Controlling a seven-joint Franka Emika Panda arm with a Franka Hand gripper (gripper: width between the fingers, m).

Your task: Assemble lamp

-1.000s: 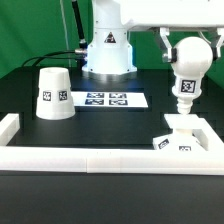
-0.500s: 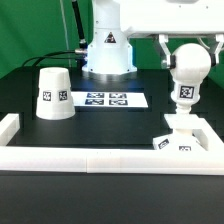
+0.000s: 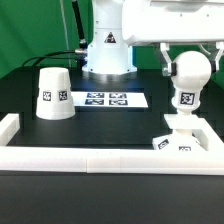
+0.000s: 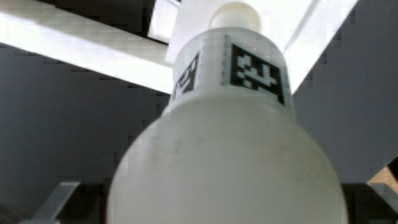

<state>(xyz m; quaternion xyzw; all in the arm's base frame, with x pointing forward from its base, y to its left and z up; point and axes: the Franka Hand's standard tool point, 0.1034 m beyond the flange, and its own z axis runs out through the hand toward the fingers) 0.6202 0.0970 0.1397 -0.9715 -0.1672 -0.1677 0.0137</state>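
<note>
My gripper [image 3: 190,60] is shut on the ball of the white bulb [image 3: 189,72] at the exterior view's right. The bulb hangs neck down, its tagged neck [image 3: 186,100] pointing at the small square base [image 3: 178,143]. The base lies flat by the front rail, and the neck's tip is just above it. In the wrist view the bulb [image 4: 222,130] fills the picture between the dark fingers [image 4: 54,200], and the gripper [image 4: 217,208] is closed round its ball. The tapered shade [image 3: 53,93] stands mouth down at the exterior view's left, far from the gripper.
The marker board [image 3: 105,100] lies flat in the middle of the black table. White border rails run along the front [image 3: 100,158] and turn up at both ends [image 3: 10,127]. The arm's white pedestal [image 3: 107,50] stands at the back.
The gripper has lowered the bulb a little, bringing the neck closer to the base. The shade and base have not moved.
</note>
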